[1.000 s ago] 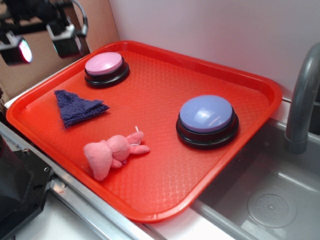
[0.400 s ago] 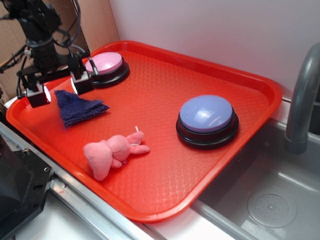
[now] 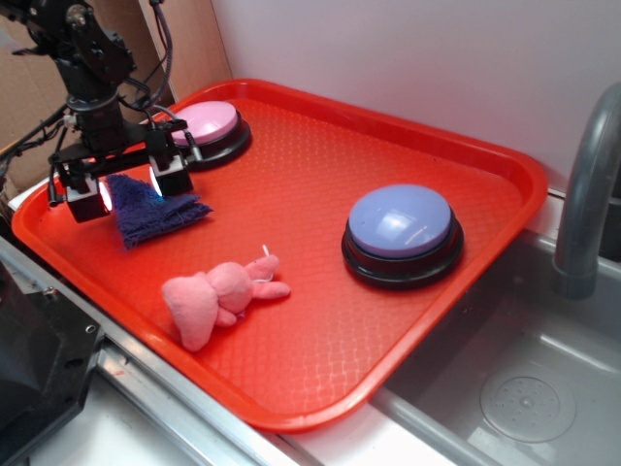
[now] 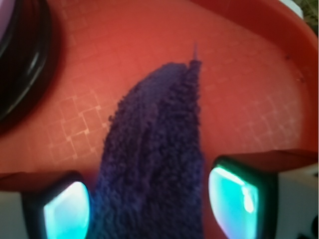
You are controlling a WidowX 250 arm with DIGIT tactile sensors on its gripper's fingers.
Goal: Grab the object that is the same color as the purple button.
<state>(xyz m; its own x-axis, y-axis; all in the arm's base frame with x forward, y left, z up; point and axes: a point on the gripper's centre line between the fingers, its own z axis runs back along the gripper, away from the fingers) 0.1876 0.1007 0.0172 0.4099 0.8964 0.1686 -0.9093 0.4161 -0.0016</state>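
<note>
The object, a small dark purple-blue fuzzy cloth piece (image 3: 155, 213), lies flat at the left of the red tray (image 3: 320, 330). My gripper (image 3: 128, 189) is lowered over its left end, open, one finger on each side of the cloth. In the wrist view the cloth (image 4: 154, 149) runs up between the two glowing pads (image 4: 234, 196), with a small gap on each side. The purple button (image 3: 401, 222), a large lavender-blue dome on a black base, sits at the tray's right, well away from the gripper.
A smaller pink-topped button (image 3: 204, 126) stands just behind the gripper. A pink plush toy (image 3: 218, 296) lies near the tray's front edge. A grey sink basin (image 3: 529, 388) and faucet (image 3: 587, 184) lie to the right, cardboard (image 3: 29, 107) at the back left.
The gripper has come down from above the tray's back-left corner and now straddles the cloth's left end, still open. Cloth, buttons and toy have not moved.
</note>
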